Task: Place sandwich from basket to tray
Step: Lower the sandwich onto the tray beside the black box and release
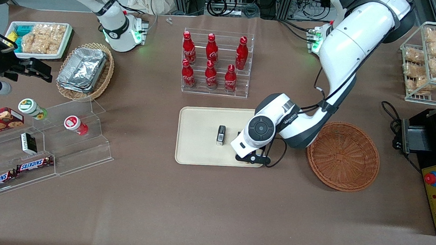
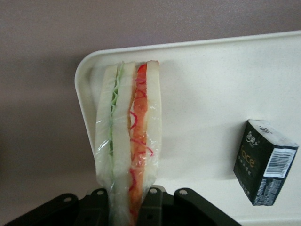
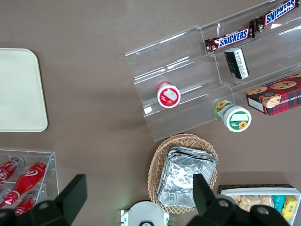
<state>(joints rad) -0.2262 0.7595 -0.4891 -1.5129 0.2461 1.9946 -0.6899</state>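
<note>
Surface (image 1: 202, 208): brown cloth, racks and snack goods along its edges. Left arm reaches from the edge farthest from the front camera toward mid-surface. Wicker basket (image 1: 343, 156) sits empty, toward the working arm's end. Beige tray (image 1: 201, 137) lies beside it, a small black box (image 2: 265, 162) resting on it. Tool (image 2: 129, 200) hangs low over the tray's basket-side corner, clenched on the wrapped sandwich (image 2: 128, 136) (bread held on edge, filling stripe showing). Judged: sandwich is positioned over the tray, clear of the box, ready for release.
</note>
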